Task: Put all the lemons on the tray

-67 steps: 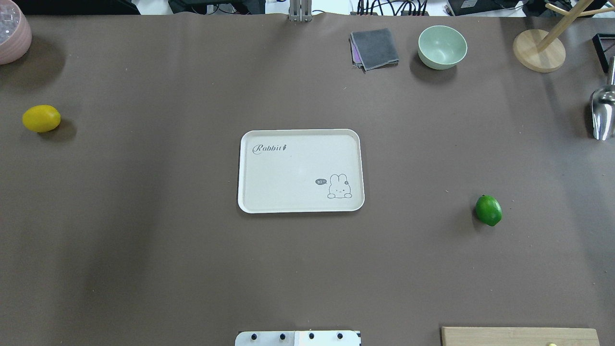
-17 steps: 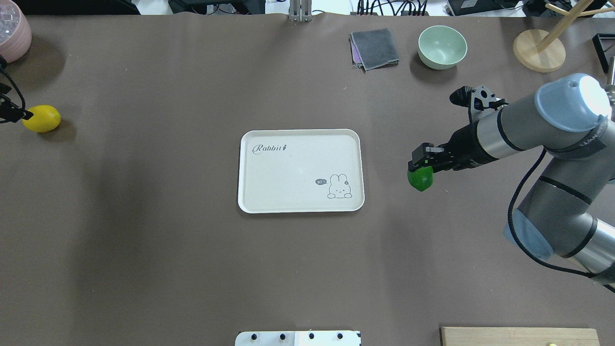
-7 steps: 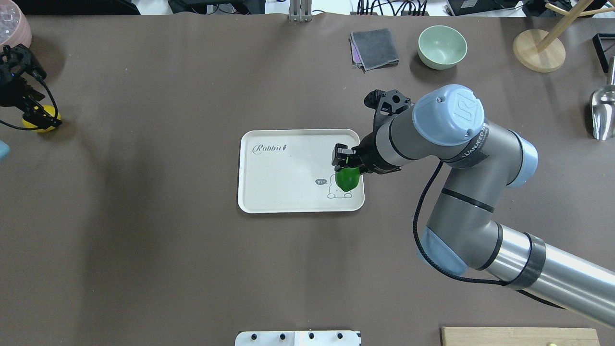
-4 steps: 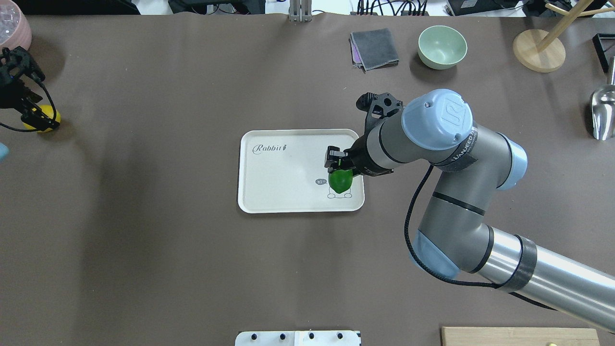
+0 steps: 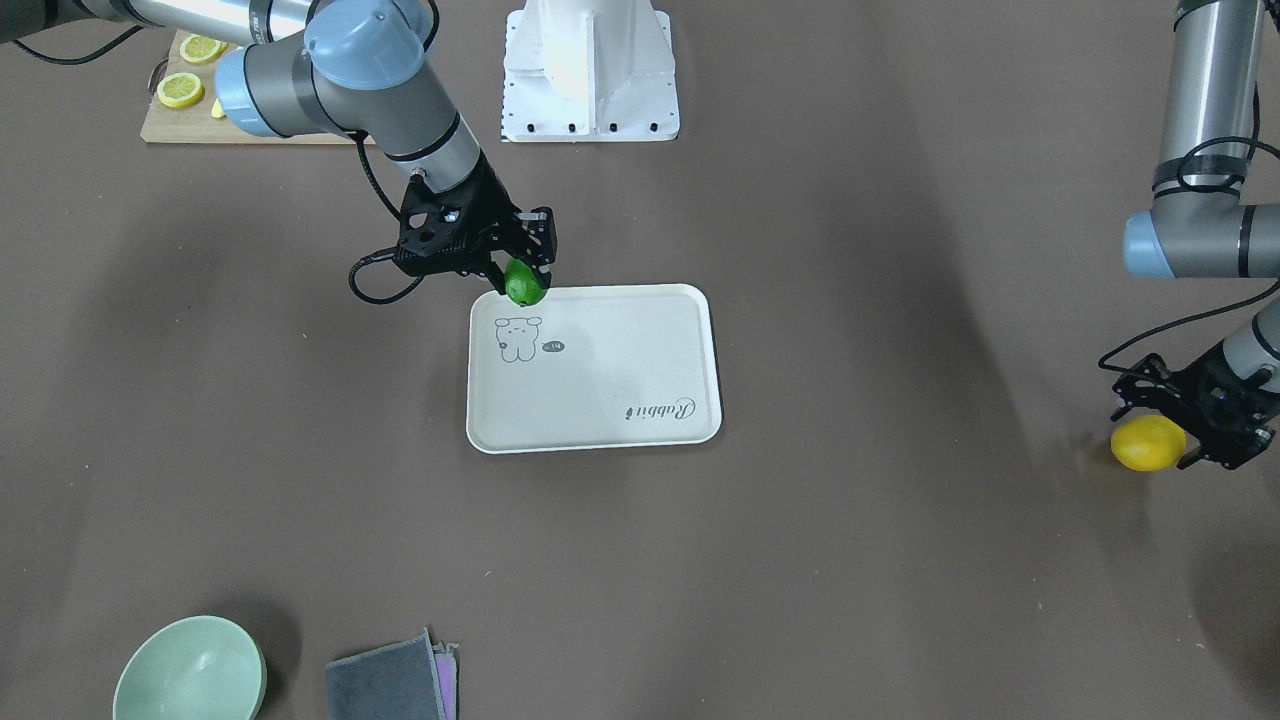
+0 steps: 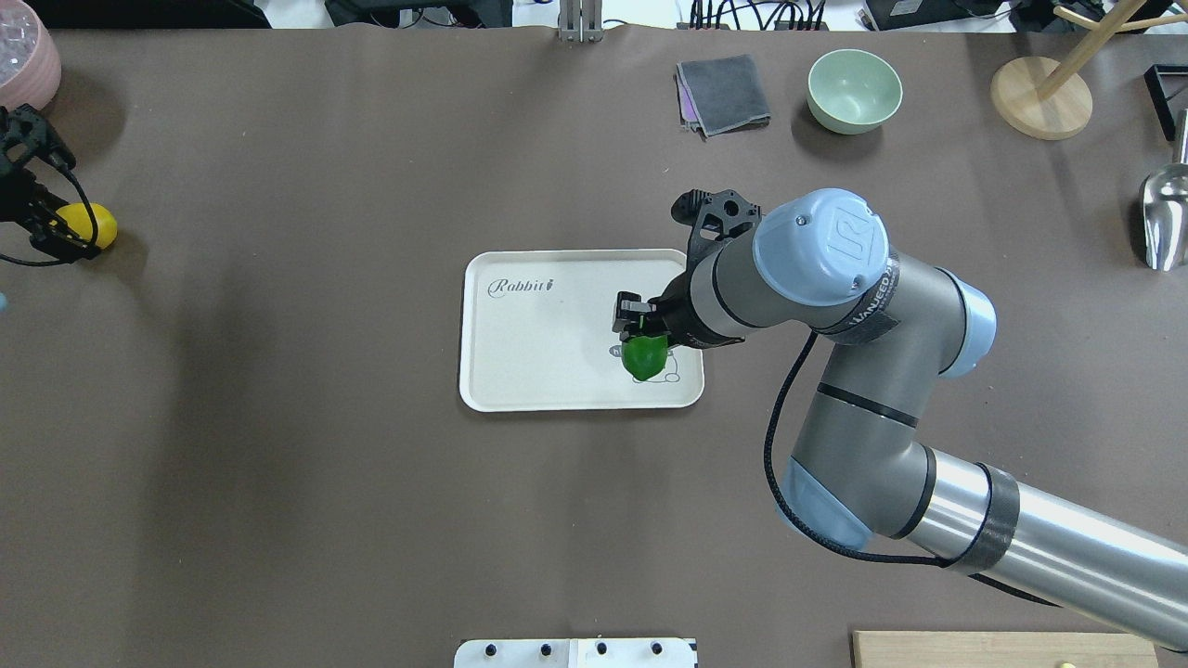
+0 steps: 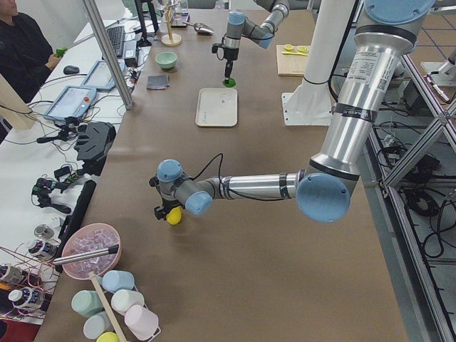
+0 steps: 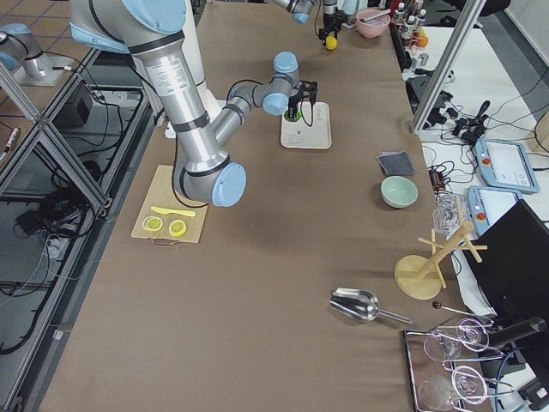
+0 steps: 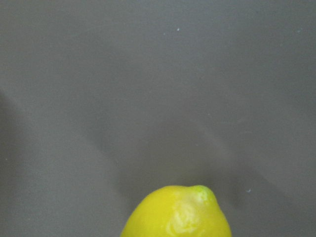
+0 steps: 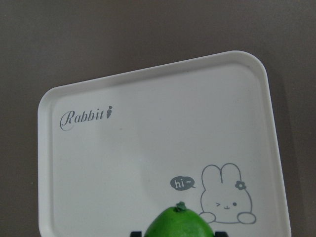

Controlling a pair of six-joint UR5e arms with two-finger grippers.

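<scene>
My right gripper (image 6: 642, 341) is shut on the glossy green lemon (image 6: 645, 358) and holds it just above the near right part of the cream-white tray (image 6: 548, 334), over the rabbit drawing. The right wrist view shows the green lemon (image 10: 177, 223) at its bottom edge with the tray (image 10: 148, 163) below it. The yellow lemon (image 6: 98, 225) lies on the table at the far left. My left gripper (image 6: 63, 237) is low over the yellow lemon, fingers apart astride it. The left wrist view shows the yellow lemon (image 9: 177, 212) close up, with no fingers in it.
A green bowl (image 6: 854, 90), a folded grey cloth (image 6: 724, 93), a wooden stand (image 6: 1039, 97) and a metal scoop (image 6: 1165, 218) sit at the back right. A pink bowl (image 6: 23, 65) is at the back left. A cutting board (image 5: 250, 125) with lemon slices lies near my base.
My right gripper has carried the green lemon from the table's right side over the tray and moved further left over it. My left gripper has come in to the yellow lemon, which has not moved.
</scene>
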